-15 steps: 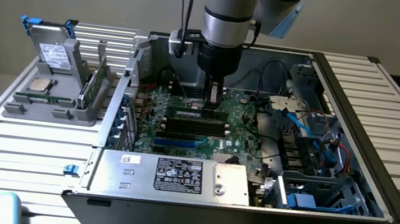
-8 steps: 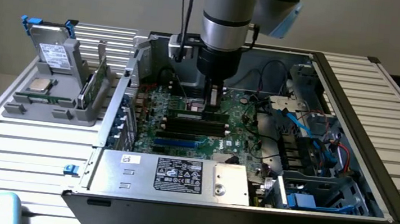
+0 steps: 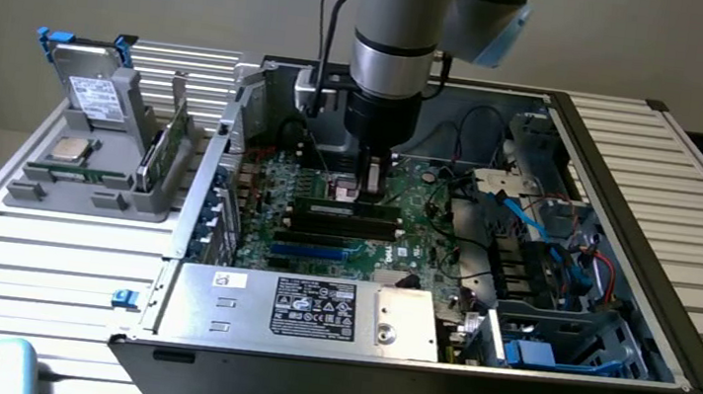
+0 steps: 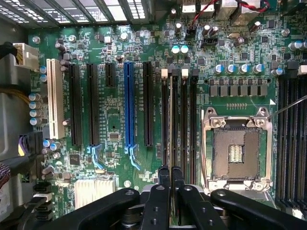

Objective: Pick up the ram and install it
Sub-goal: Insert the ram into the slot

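The ram (image 4: 171,120) shows edge-on as a thin green stick held above the black memory slots (image 4: 184,120), beside the empty processor socket (image 4: 235,153). My gripper (image 4: 171,168) is shut on the ram's upper edge, one black finger on each side. In the exterior view the gripper (image 3: 375,192) reaches straight down into the open computer case (image 3: 618,188), over the motherboard (image 3: 319,243). The ram (image 3: 331,205) hangs over the slot row just below its fingers.
A silver power supply box (image 3: 299,310) fills the case's front. Loose cables and drive bays (image 3: 544,249) crowd the exterior view's right. On the slatted table (image 3: 26,259), a grey holder (image 3: 88,182) carries a silver processor (image 3: 70,147) and an upright green board (image 3: 166,151).
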`<state>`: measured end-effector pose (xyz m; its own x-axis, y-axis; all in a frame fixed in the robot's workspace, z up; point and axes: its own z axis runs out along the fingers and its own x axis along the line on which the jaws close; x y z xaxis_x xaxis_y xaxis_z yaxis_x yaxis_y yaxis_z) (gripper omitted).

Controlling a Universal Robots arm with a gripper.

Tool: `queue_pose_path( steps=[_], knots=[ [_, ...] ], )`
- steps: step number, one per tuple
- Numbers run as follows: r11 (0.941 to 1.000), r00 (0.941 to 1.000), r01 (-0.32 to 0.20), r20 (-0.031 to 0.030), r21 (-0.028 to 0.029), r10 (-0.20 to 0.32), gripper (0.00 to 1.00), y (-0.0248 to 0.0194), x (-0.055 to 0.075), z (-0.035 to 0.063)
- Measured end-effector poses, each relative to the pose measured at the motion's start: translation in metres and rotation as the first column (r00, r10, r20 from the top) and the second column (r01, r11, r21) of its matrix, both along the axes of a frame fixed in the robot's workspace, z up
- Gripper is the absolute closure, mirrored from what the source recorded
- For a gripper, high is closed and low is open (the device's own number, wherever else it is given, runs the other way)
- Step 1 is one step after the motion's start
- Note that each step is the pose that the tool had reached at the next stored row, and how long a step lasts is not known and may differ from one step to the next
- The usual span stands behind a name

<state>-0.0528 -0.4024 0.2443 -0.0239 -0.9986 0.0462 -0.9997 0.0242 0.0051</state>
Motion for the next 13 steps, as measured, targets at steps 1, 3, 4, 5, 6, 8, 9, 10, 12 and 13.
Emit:
queue_pose_path(
  steps=[1, 3, 4, 5, 6, 8, 9, 10, 12, 13],
  knots=[
    [1.0, 1.0, 0.0, 0.0001, -0.0022, 0.0, 0.87, 0.0, -0.0002, -0.0007],
    [1.0, 1.0, 0.0, 0.0014, -0.0088, 0.0, 0.87, 0.0, -0.0002, -0.0019],
    [0.9999, 1.0, 0.0, 0.0022, -0.0107, 0.0, 0.87, 0.0, -0.0002, -0.0024],
    [0.9999, 1.0, 0.0, 0.0027, -0.0116, 0.0, 0.87, 0.0, -0.0002, -0.0029],
    [0.9999, 1.0, 0.0, 0.0035, -0.0118, 0.0, 0.87, 0.0, -0.0002, -0.0036],
    [0.9999, 1.0, 0.0, 0.004, -0.0115, 0.0, 0.87, -0.0001, -0.0004, -0.0052],
    [0.9999, 1.0, 0.0, 0.0041, -0.0116, 0.0, 0.87, -0.0002, -0.0007, -0.0058],
    [0.9999, 1.0, -0.001, 0.004, -0.0116, 0.001, 0.87, -0.0002, -0.0007, -0.0063],
    [0.9999, 1.0, -0.001, 0.0041, -0.0115, 0.001, 0.87, -0.0002, -0.0007, -0.0074],
    [0.9999, 1.0, -0.001, 0.0042, -0.0116, 0.001, 0.87, -0.0002, -0.0008, -0.0079]
  ],
)
